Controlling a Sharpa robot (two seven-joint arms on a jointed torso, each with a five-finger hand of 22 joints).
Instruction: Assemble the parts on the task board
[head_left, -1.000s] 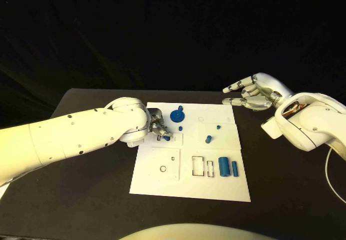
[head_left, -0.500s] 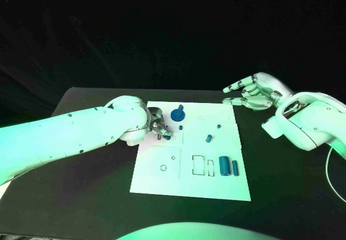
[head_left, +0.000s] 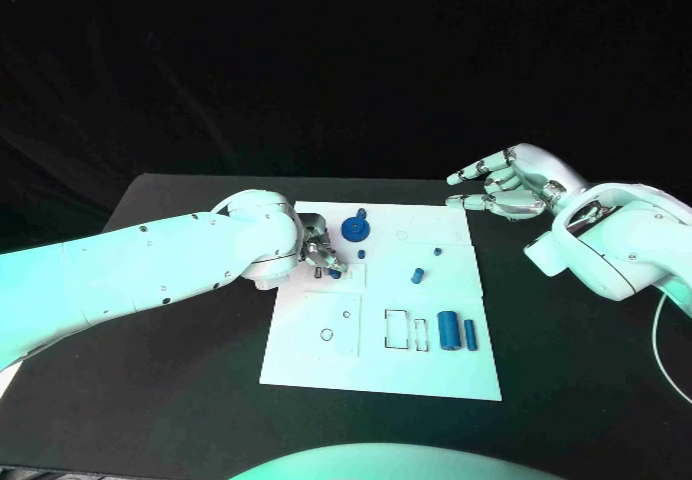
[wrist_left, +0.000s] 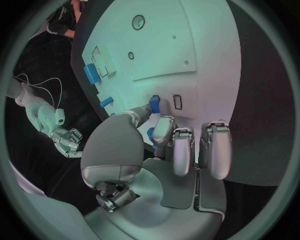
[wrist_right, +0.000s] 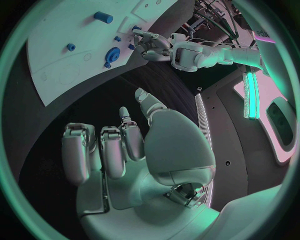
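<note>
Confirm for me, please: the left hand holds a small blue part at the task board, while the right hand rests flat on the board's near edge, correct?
Not quite. The left hand does hold a small blue part at the task board, but the right hand rests on nothing: the head view shows it empty, fingers apart, by the board's far right corner.

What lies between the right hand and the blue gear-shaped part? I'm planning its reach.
Bare white task board separates the right hand from the blue gear-shaped part, in the head view.

The left hand (head_left: 317, 255) pinches a small blue part (head_left: 333, 272) at the task board's (head_left: 382, 375) ten o'clock; the right hand (head_left: 502, 190) hovers, fingers spread, at two o'clock.
</note>
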